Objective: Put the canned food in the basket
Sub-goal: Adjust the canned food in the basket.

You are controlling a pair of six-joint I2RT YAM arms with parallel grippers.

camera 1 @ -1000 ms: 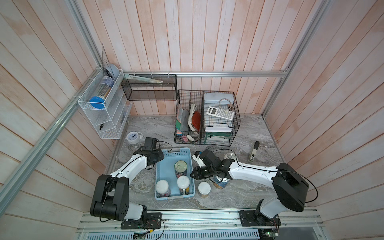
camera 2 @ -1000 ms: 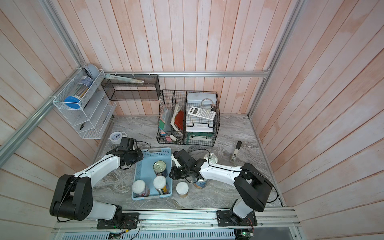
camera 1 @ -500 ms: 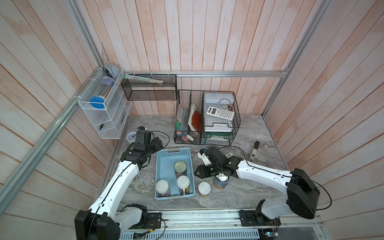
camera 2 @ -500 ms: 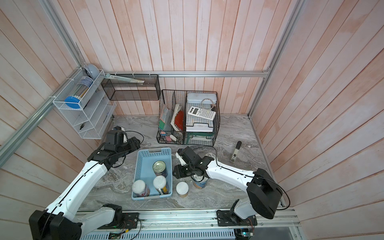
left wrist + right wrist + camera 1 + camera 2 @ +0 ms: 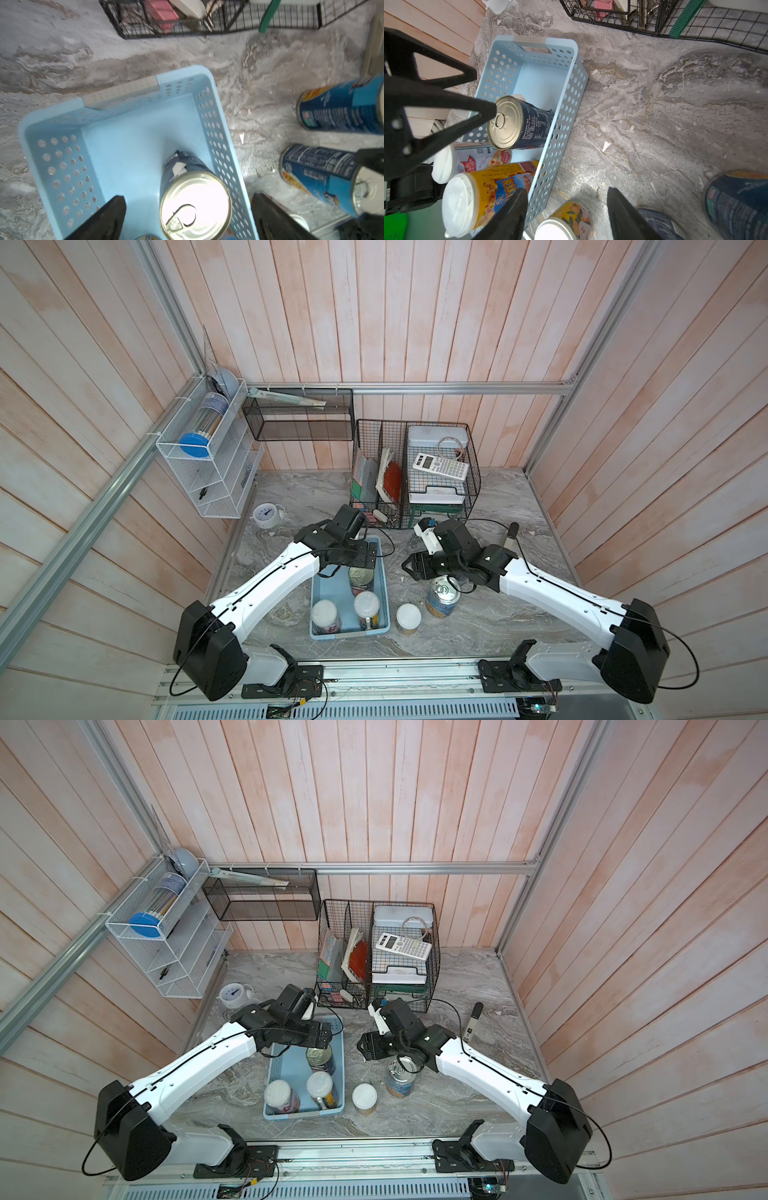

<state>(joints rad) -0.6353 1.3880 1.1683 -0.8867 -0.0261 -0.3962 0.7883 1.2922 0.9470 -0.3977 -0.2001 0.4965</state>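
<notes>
Three of the canned food stand in the basket (image 5: pixel 314 614) in both top views: a metal can (image 5: pixel 360 578) and two white-lidded jars (image 5: pixel 325 614). A third jar (image 5: pixel 408 617) stands just outside its wall, and a blue can (image 5: pixel 444 597) is slightly farther out. Both arms converge near the basket, so a hasty swing could bring them together.

From the left wrist, the left fingers (image 5: pixel 112 216) straddle the metal can, spread wide and gripping nothing. A crooked lift could clip its rim and topple it. A second blue can (image 5: pixel 340 110) shows outside the basket, with a black wire organiser (image 5: pixel 176 27) beyond its far end.

From the right wrist, the right fingers (image 5: pixel 512 214) hang parted and empty over the bench (image 5: pixel 654 104) beside the basket. Reaching for the third jar risks snagging the wall.
</notes>
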